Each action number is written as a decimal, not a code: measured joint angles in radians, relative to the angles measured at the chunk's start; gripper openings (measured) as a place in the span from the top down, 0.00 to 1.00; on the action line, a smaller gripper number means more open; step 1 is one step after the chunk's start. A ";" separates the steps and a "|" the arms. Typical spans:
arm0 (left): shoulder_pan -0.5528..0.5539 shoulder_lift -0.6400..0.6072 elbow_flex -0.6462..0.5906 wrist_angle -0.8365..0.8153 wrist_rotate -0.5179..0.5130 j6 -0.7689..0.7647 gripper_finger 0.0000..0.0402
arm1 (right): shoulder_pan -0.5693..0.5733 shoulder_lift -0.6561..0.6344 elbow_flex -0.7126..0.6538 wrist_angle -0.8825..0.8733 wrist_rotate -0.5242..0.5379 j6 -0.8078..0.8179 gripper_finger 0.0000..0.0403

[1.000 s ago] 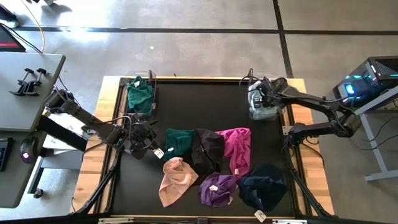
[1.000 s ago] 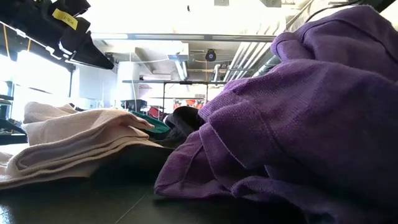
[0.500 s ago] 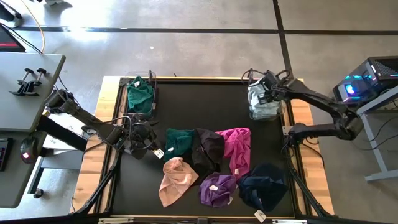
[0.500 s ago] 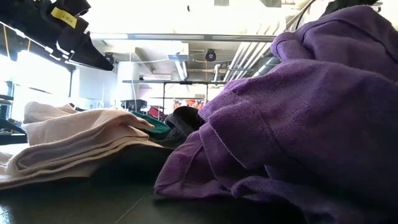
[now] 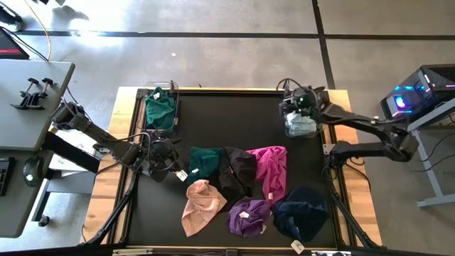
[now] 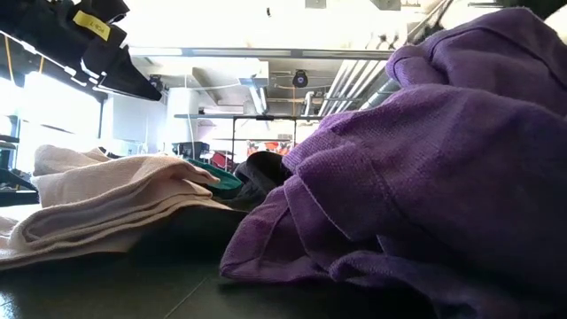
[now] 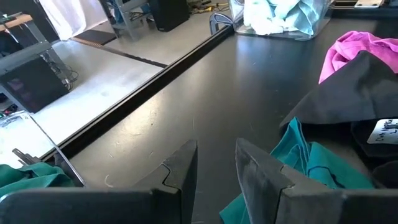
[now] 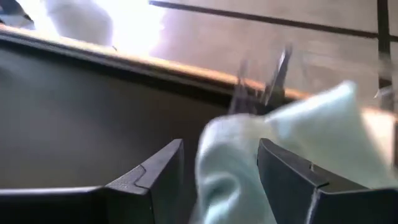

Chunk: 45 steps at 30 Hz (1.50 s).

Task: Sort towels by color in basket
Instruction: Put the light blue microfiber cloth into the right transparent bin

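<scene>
— Since a second ago, what moved?
— Only the right gripper (image 5: 301, 104): its fingers have spread apart over the clear bin (image 5: 302, 126) at the table's right edge, a pale mint towel (image 8: 249, 168) between them.
— And the left gripper (image 5: 168, 153)?
— Near the left edge, fingers slightly apart, empty, just beside the teal towel (image 5: 205, 161).
— How many towels lie loose?
— Six: teal, black (image 5: 238, 171), magenta (image 5: 269, 168), peach (image 5: 201, 205), purple (image 5: 249, 215), navy (image 5: 301, 212). One more green towel (image 5: 159, 110) fills the left basket (image 5: 176, 107).

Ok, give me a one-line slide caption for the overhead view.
Right gripper open above the pale mint towel in the right basket; six towels wait on the mat, left gripper beside them.
</scene>
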 joint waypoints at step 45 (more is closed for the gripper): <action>0.000 0.000 0.000 0.001 0.007 -0.008 0.76 | 0.030 -0.037 -0.015 -0.184 0.305 0.072 0.44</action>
